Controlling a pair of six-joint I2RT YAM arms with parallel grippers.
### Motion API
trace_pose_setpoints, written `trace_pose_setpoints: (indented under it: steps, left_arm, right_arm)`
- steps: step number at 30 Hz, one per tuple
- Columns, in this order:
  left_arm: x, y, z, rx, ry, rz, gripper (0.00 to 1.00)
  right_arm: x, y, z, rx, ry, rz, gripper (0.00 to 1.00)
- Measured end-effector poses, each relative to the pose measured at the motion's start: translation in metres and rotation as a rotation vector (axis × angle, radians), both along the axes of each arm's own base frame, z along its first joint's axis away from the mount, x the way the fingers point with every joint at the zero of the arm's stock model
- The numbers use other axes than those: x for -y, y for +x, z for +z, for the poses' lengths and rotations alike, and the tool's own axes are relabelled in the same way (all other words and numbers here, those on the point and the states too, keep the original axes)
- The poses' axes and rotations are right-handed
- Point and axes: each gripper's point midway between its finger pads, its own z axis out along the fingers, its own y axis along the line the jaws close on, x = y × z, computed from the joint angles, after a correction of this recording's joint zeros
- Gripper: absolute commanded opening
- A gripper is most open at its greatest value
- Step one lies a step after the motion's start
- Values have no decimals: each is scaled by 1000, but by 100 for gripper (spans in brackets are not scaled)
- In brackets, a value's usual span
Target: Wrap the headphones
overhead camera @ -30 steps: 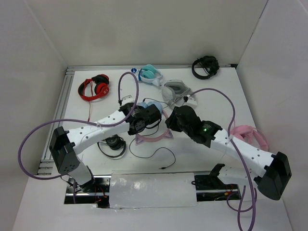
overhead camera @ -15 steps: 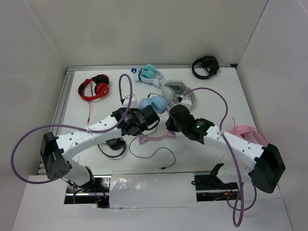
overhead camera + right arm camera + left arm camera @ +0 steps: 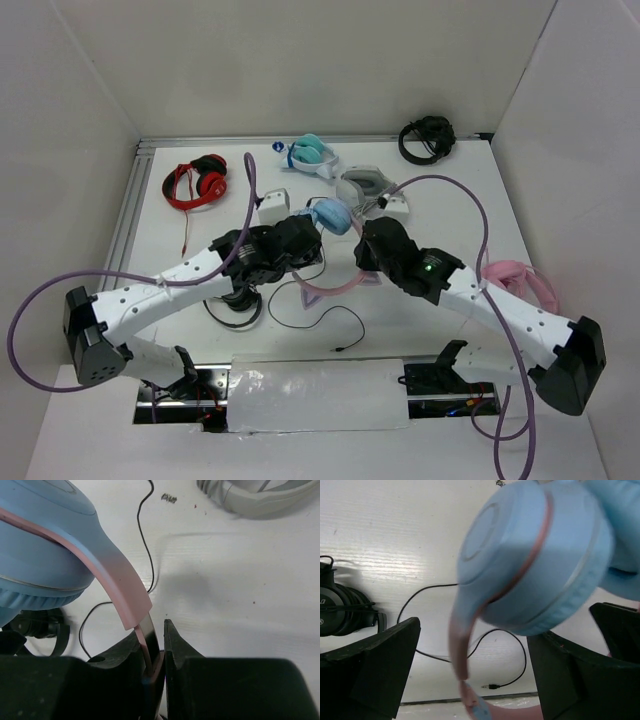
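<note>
**A:** What's lying on the white table?

**B:** Red headphones at ten o'clock, teal-and-white headphones at twelve, and a black pair at one (right in the far corner).

**A:** And closer in?

**B:** Grey headphones just past the middle. All-pink headphones at three, a dark headset at eight, and a thin black cable looping at six.

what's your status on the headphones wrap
Left gripper open, headband between its fingers. Right gripper shut on headphones. Cable loose on table, unwrapped.
</note>
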Motion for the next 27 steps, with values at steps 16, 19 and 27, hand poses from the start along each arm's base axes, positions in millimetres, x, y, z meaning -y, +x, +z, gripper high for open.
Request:
trace_pose_setpoints:
  steps: [16,19,27]
  left_arm:
    - [-25,-68,52,432,-242,-596,99]
    - [-16,-68,49,442,-213,-660,99]
    - [16,-57,16,415,-94,-817,99]
  right_arm:
    - [93,7,59,173,15,-78,0]
    - [99,7,82,210,21,-54,0]
    - [73,0,140,320,49,186,0]
